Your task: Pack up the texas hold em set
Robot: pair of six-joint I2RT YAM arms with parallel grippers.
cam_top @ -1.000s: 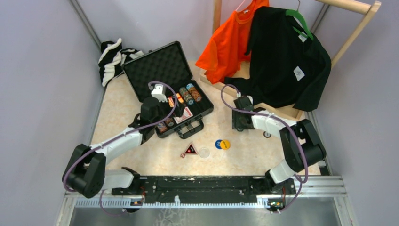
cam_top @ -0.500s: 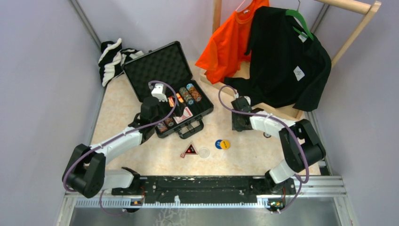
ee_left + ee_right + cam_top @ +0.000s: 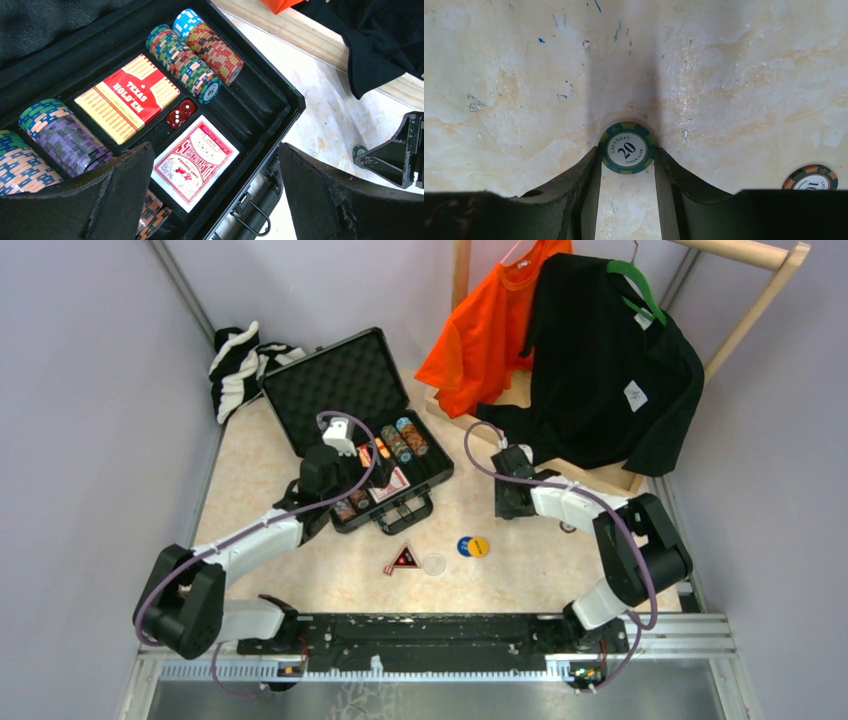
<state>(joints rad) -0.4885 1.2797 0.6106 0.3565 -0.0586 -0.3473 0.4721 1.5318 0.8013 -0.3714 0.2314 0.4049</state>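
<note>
- Pinching a green "20" poker chip (image 3: 627, 147) from both sides, my right claw (image 3: 627, 156) is narrowed to the chip's width, and the chip lies flat on the tabletop (image 3: 734, 75).
- An orange-rimmed chip (image 3: 810, 178) lies flat on the tabletop at the lower right corner of my right wrist view, apart from my fingers.
- My left claw (image 3: 215, 150) hangs spread wide over the open black briefcase (image 3: 280, 95) with nothing in its grip.
- Between its fingers I see a red-backed card deck (image 3: 195, 162) in the foam tray, with two red dice (image 3: 181, 112) just beyond it and a Texas Hold'em box (image 3: 127, 97) beside them.
- Rows of multicoloured poker chips (image 3: 192, 62) lie on edge in the slots on either side.
- A black-red triangle (image 3: 403, 559), a clear disc (image 3: 434, 564), a blue disc (image 3: 465, 546) and a yellow disc (image 3: 481, 546) lie loose on the tabletop near the case handle (image 3: 405, 512).
</note>
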